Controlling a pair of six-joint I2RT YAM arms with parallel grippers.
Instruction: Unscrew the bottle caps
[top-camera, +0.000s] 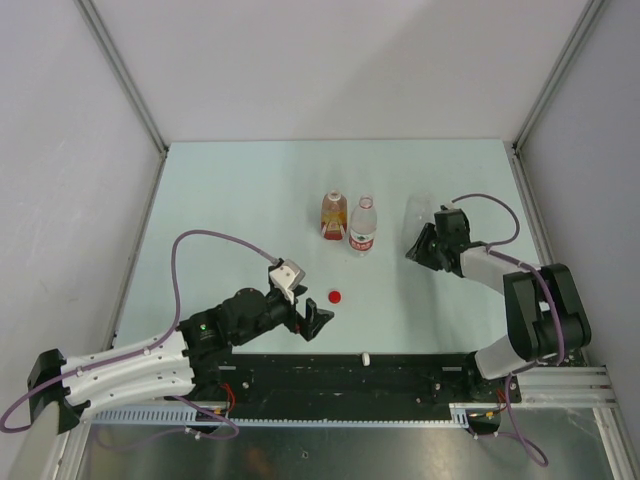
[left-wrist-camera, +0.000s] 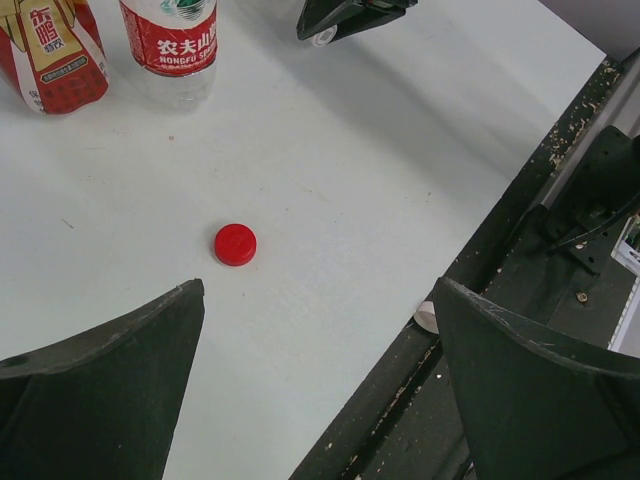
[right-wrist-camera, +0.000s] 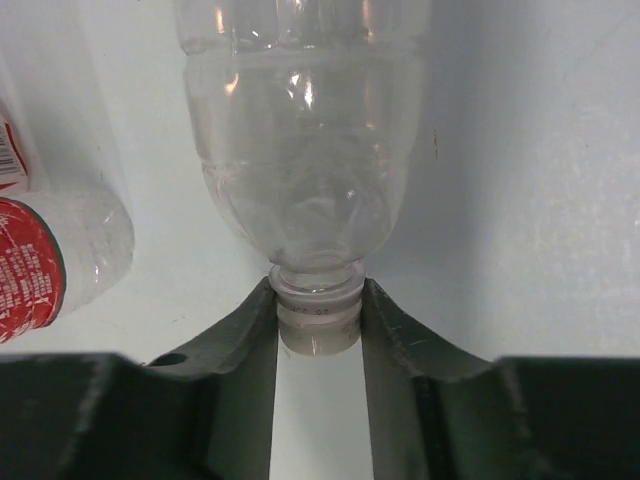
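gripping white cap (right-wrist-camera: 318, 322) of clear bottle (right-wrist-camera: 300, 150), right hand (right-wrist-camera: 318, 308); left hand (left-wrist-camera: 318, 292) spread wide near red cap (left-wrist-camera: 235, 244).

The plain bottle (right-wrist-camera: 300, 180) is clear, glossy plastic, its white cap (right-wrist-camera: 318, 325) dull plastic — the table (left-wrist-camera: 380, 180) smooth and matt.

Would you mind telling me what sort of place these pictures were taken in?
Most likely a robotics lab test cell: white panels in metal framing enclose a pale table, the left arm and right arm are bolted to a rail at its edge, and small bottles stand as props.
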